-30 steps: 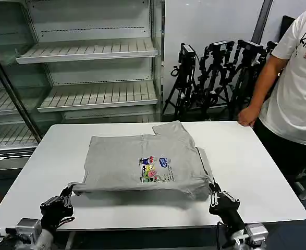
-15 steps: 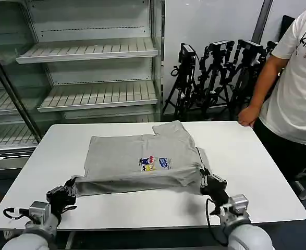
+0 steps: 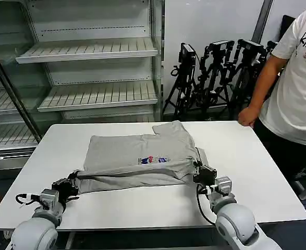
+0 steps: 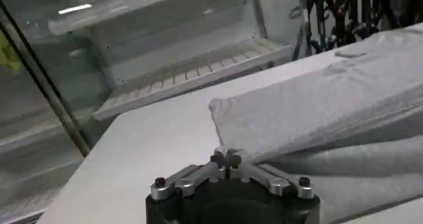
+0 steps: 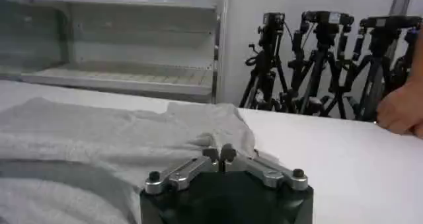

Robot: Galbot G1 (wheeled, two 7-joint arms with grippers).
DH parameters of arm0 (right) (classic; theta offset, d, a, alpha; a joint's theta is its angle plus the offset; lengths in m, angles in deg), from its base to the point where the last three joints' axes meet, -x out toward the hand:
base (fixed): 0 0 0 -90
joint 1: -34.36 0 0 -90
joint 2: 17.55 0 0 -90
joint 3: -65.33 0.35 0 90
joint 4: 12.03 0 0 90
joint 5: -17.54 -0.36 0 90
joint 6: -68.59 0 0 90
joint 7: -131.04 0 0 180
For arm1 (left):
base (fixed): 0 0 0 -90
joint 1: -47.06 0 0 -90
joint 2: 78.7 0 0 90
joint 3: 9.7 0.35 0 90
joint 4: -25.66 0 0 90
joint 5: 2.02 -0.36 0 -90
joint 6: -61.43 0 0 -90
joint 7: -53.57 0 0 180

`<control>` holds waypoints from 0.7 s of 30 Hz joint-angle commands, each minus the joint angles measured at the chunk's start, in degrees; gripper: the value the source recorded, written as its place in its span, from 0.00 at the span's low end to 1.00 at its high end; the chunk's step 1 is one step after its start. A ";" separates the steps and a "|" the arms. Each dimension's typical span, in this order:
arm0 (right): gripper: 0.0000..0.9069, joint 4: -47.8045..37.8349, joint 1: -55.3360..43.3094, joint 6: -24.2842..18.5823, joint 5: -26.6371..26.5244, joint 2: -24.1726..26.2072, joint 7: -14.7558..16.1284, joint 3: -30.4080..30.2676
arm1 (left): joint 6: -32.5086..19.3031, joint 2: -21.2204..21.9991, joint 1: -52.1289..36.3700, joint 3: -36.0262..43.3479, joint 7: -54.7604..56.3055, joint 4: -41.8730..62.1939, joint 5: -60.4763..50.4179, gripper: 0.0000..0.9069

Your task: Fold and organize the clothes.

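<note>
A light grey T-shirt point(image 3: 137, 156) with a small red, blue and yellow print lies on the white table point(image 3: 257, 172), its near hem lifted and rolled back over the body. My left gripper point(image 3: 72, 179) is shut on the hem's left corner point(image 4: 228, 154). At the right corner of the same hem my right gripper point(image 3: 199, 171) is shut on the cloth point(image 5: 218, 149). The lifted fold hides most of the print. In both wrist views the grey cloth point(image 4: 317, 113) stretches away from the pinched jaws point(image 5: 99, 139).
A person stands at the table's far right, one hand point(image 3: 246, 115) resting on the table edge. Camera tripods point(image 3: 220, 73) stand behind the table. A glass-fronted shelf unit point(image 3: 90, 78) rises at the back left. Bare tabletop lies to the right and in front.
Both grippers have carried the near hem away from me over the shirt. The fold now covers most of the print, which was fully showing a second ago.
</note>
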 commanded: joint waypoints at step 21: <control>1.00 -1.58 2.53 -5.69 4.72 -1.85 0.22 0.36 | -0.73 2.83 2.70 -1.12 0.08 -1.96 -1.01 1.00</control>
